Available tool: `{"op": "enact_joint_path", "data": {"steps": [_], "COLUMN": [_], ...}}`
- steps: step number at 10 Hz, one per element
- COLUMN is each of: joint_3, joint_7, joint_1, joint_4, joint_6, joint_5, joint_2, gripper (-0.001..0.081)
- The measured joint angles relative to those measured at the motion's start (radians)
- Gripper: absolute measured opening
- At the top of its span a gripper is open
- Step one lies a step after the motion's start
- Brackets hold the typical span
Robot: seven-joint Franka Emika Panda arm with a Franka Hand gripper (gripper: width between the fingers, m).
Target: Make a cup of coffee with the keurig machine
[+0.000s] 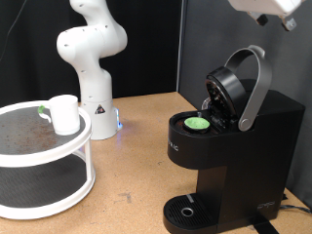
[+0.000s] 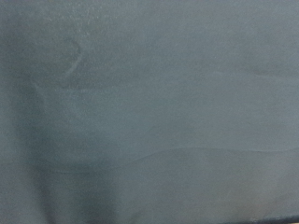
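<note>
Keurig machine (image 1: 234, 146), tall, boxy and black, stood at the table's right edge with its grey-handled lid raised and a green-topped pod (image 1: 198, 123) seated, while the small white mug (image 1: 64, 113) remained on the white two-tier stand (image 1: 44, 180) at the left edge, and I couldn't tell the gripper's (image 1: 268, 12) opening or load.
</note>
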Motion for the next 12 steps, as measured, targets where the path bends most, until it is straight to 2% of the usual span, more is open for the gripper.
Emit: {"op": "enact_joint_path", "data": {"steps": [1,2,3,4,5,6,7,8,9,12], "joint_3": [0.015,0.025,0.029,0.030,0.029,0.029,0.028,0.027,0.024,0.010], "joint_7": [0.010,0.013,0.017,0.017,0.017,0.017,0.017,0.015,0.008,-0.017], "joint_1": [0.001,0.002,0.002,0.002,0.001,-0.001,-0.004,-0.007,-0.011,-0.022], "joint_4": [0.006,0.007,0.008,0.008,0.007,0.004,-0.001,-0.008,-0.015,-0.042], "joint_6": [0.017,0.028,0.032,0.032,0.032,0.033,0.041,0.044,0.044,0.042], "joint_5": [-0.012,-0.022,-0.031,-0.040,-0.048,-0.052,-0.064,-0.073,-0.077,-0.082], "joint_2": [0.016,0.028,0.037,0.044,0.048,0.052,0.054,0.054,0.054,0.052], "gripper": [0.0762,0.0762,0.0582,0.0582,0.0400,0.0263,0.0263,0.0087,0.0028,0.0003]}}
